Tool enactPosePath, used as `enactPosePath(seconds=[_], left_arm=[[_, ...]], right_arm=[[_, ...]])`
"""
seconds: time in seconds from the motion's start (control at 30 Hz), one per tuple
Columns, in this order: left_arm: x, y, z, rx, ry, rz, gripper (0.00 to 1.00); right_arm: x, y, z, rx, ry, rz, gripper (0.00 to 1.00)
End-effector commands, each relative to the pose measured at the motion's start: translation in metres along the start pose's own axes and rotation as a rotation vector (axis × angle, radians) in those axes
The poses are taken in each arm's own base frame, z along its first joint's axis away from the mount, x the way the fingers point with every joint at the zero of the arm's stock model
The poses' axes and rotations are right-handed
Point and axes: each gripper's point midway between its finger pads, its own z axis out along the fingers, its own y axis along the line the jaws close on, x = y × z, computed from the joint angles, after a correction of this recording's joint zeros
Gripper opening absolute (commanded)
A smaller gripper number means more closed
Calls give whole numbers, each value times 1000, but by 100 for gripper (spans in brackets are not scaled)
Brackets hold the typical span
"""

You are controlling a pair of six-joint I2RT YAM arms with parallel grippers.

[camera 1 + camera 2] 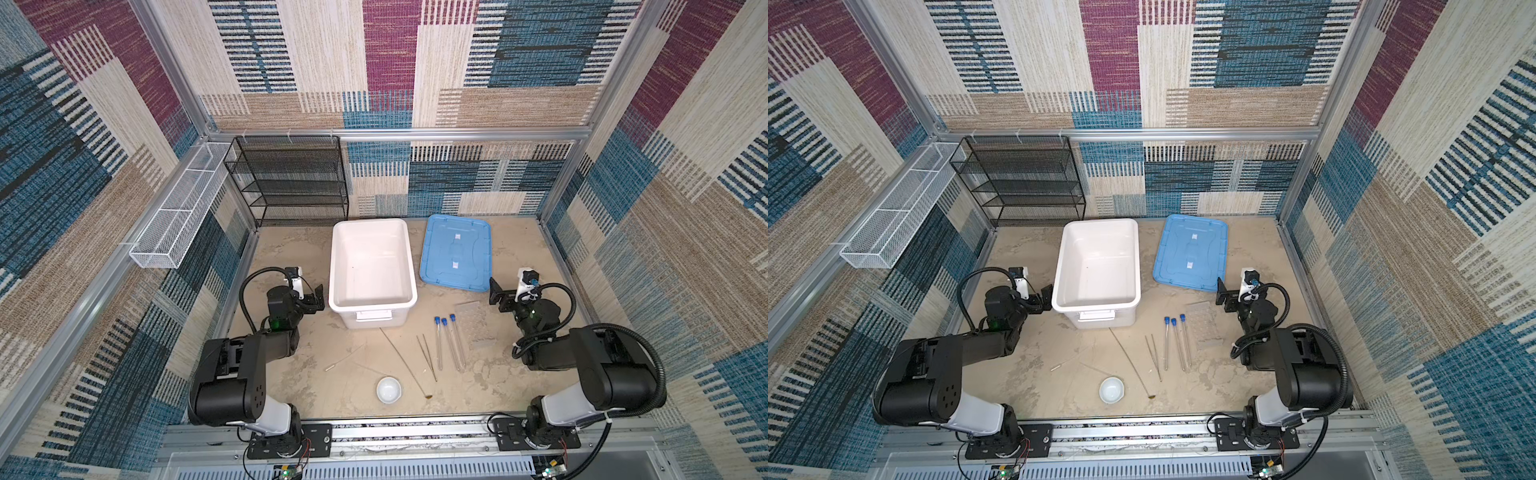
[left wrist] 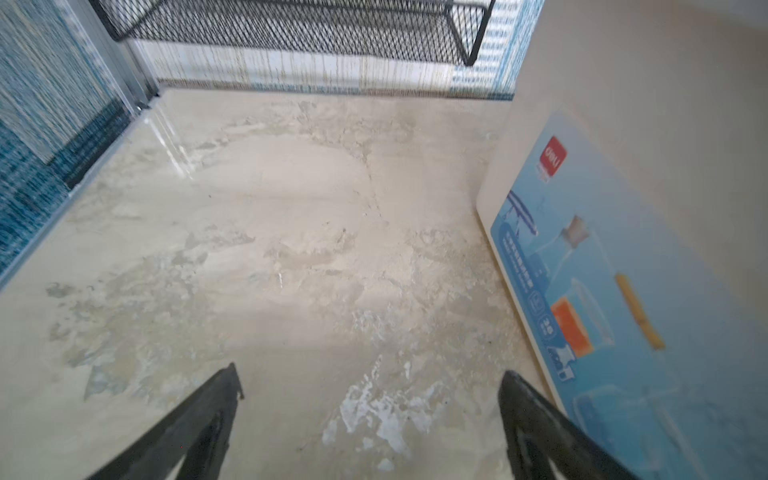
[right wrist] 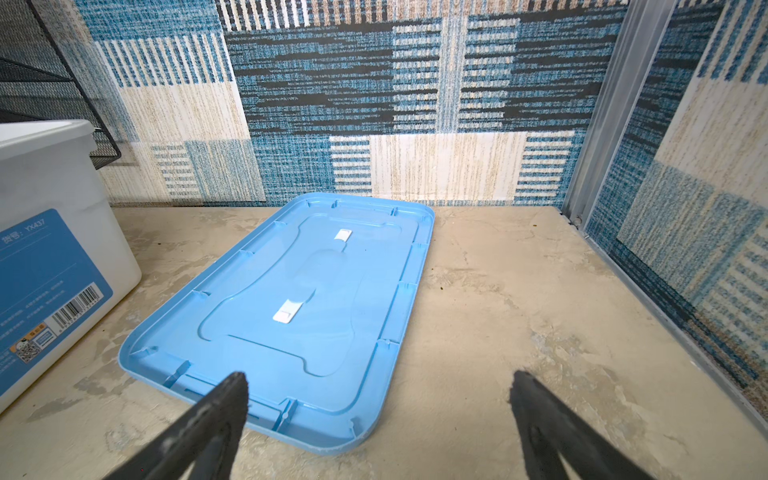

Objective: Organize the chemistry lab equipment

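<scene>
Blue-capped test tubes (image 1: 451, 345) lie flat; between tweezers (image 1: 428, 358) and rack (image 1: 473, 324).

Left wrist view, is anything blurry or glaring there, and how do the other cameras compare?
In the left wrist view the label on the white tub is soft and a glare streak crosses the table near the wall; in the right wrist view the blue lid is sharp; in both top views the transparent tube rack nearly vanishes against the table.
</scene>
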Motion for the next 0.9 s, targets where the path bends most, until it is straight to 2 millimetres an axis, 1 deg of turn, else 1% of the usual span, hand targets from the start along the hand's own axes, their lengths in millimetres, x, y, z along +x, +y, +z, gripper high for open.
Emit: enactPosePath(seconds=[0.0,0.07,0.13,0.23,0.3,0.37,0.43,0.5,0.57,0.6,0.63,0.73,0.77,0.8,0.87], left_arm=[[-17,9,-9,-58,-12,-6,99],[-17,17,-17,-108,22,-37,99],[-24,32,-28,-211,45,-153,99],[-44,30,-43,-204,-8,-205,99],[-61,28,-55,-193,-70,-267,99],[-78,20,-65,-141,-139,-337,99],[-92,12,-72,-85,-163,-399,99],[-108,-1,-78,-14,-141,-447,99],[-124,-22,-85,100,-126,-467,99],[-132,-34,-91,152,-122,-467,99],[-136,-42,-98,171,-113,-451,99],[-146,-62,-126,157,-78,-371,99],[-152,-72,-135,177,-72,-352,99],[-153,-82,-141,208,-47,-340,99],[-153,-110,-151,281,11,-307,99]], right_arm=[[-18,0,4,-1,10,2,99],[-31,0,2,1,9,27,99],[-45,1,0,2,5,67,99],[-64,8,-5,-34,-18,98,99],[-71,8,-4,-31,1,134,99],[-74,8,-3,-29,31,175,99],[-76,9,-3,-30,59,208,99],[-80,17,-4,-69,91,222,99],[-85,26,-5,-122,125,252,99],[-86,34,-5,-160,144,275,99],[-88,40,-6,-198,164,293,99],[-84,63,-10,-322,251,326,99],[-81,67,-12,-345,280,331,99],[-79,69,-14,-354,304,337,99],[-73,71,-18,-357,348,356,99]])
